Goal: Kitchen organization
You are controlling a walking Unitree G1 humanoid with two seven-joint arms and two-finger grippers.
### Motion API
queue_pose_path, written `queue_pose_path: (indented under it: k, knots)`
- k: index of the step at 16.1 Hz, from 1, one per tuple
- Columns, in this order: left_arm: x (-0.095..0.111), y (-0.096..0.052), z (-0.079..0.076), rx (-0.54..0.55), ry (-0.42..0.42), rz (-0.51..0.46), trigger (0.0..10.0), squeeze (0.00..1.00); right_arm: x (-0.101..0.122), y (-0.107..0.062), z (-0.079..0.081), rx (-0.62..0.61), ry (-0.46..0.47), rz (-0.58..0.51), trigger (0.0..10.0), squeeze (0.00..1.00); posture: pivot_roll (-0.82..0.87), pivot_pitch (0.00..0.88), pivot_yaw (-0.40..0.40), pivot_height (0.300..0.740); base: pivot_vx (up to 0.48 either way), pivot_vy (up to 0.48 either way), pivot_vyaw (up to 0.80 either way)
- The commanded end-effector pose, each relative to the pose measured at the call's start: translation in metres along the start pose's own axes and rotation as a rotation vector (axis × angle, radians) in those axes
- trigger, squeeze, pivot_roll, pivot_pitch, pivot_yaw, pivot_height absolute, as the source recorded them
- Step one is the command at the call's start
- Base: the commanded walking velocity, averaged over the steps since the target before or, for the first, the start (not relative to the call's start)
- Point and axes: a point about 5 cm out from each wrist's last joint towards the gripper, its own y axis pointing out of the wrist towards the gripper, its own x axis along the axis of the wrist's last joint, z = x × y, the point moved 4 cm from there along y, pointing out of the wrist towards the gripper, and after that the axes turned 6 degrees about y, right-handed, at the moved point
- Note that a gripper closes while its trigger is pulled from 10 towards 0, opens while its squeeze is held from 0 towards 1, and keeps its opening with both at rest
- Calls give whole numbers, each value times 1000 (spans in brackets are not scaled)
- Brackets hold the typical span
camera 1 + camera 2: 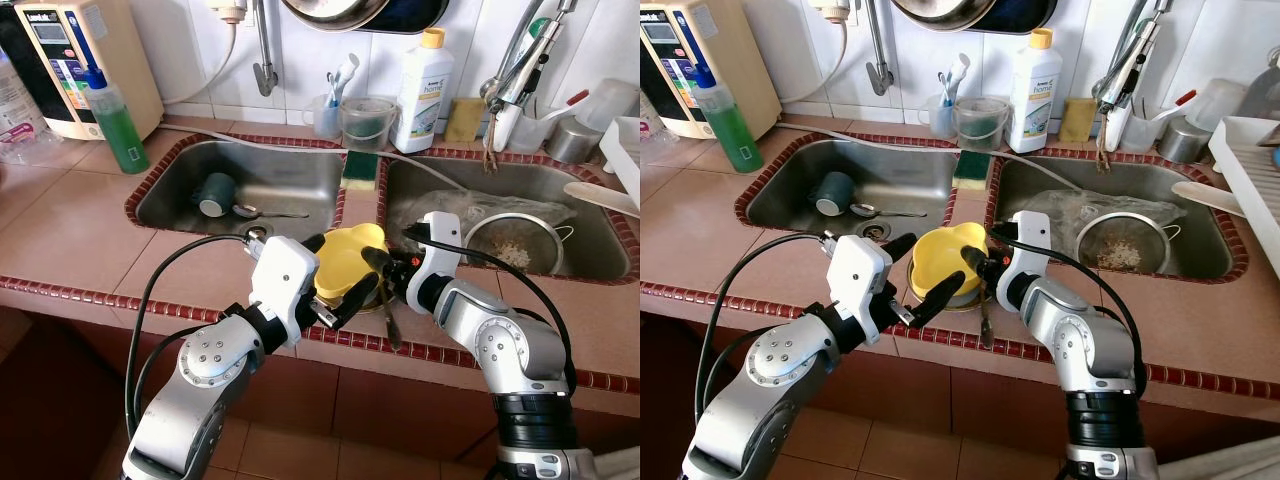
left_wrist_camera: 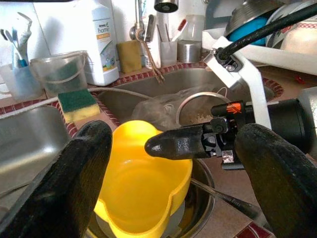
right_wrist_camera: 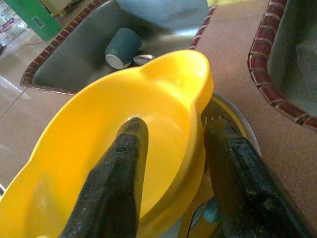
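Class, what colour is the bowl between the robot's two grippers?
The bowl is bright yellow; the right wrist view shows it best.

Yellow bowl (image 1: pixel 345 262), plastic, shiny, with a wavy rim and a little spout. Tilted, not flat. Empty inside. Sitting in a round metal dish (image 2: pixel 203 198) on the brown counter, on the strip between the two sinks, near the front edge. One side of the rim pinched between the two black fingers of the right gripper (image 3: pixel 173 148), one finger inside, one outside. Just in front of the spread fingers of the left gripper (image 1: pixel 910 275), not touching them.
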Motion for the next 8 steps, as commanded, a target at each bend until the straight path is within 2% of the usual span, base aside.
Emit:
queue_pose_path:
  k: [1, 8]
  knots:
    - [6, 0, -1, -6, 15, -14, 10000, 0, 6, -1, 6, 14, 6, -8, 0, 0, -102, 34, 12, 740, 0, 0, 0]
    - [7, 0, 1, 2, 13, -16, 10000, 0, 0, -1, -6, -47, 45, 41, 0, 0, -100, 39, 14, 740, 0, 0, 0]
